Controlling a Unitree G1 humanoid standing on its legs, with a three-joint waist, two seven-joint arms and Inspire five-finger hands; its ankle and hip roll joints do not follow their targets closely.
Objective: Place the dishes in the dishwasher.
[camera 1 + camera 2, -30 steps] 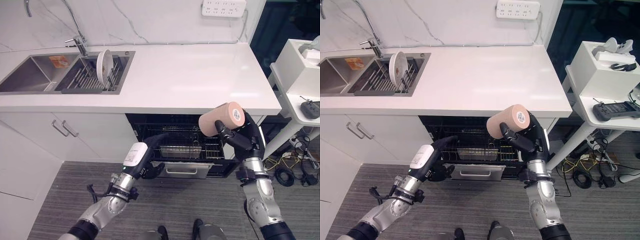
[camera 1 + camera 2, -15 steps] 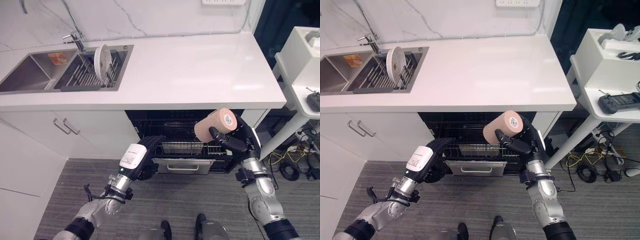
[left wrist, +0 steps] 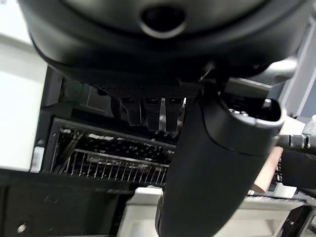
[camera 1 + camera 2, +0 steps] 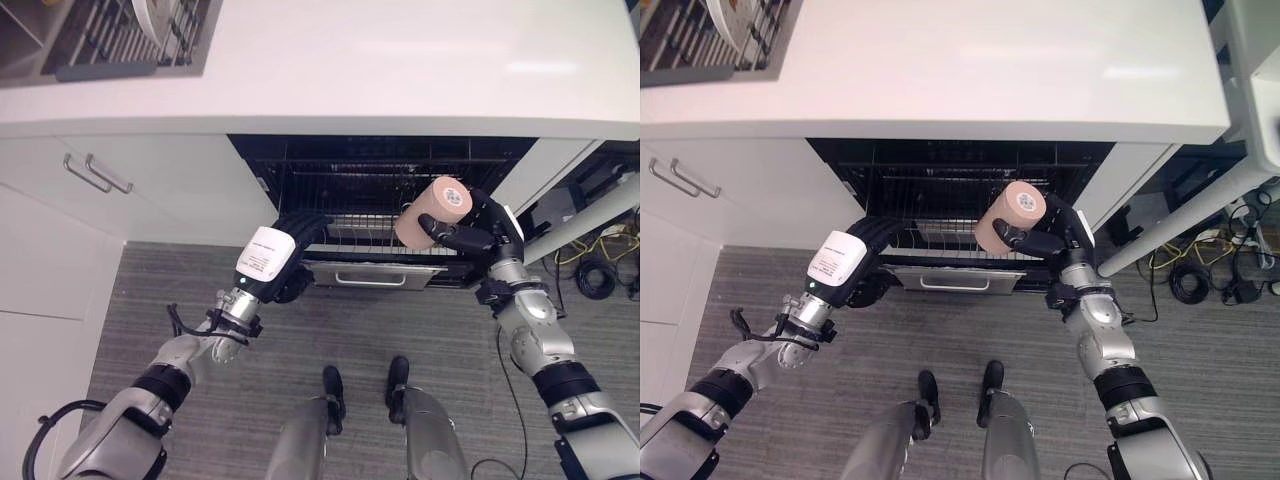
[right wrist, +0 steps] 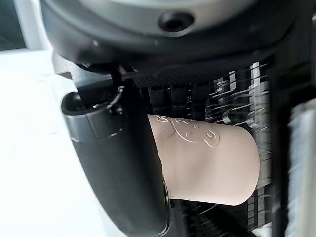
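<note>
The right hand [image 4: 1055,238] has its fingers and thumb curled round a peach-coloured plastic cup [image 4: 1008,215] lying on its side, held just in front of the open black dishwasher [image 4: 960,180] under the white countertop [image 4: 970,70]. The cup hangs above the front edge of the dark wire rack [image 4: 940,235]. The left hand [image 4: 855,265] reaches to the rack's front, its fingers over the rack's edge; whether they truly grip it I cannot tell. The loading step seems under way: the next move probably calls for turning the cup mouth-down and lowering it into the rack.
</note>
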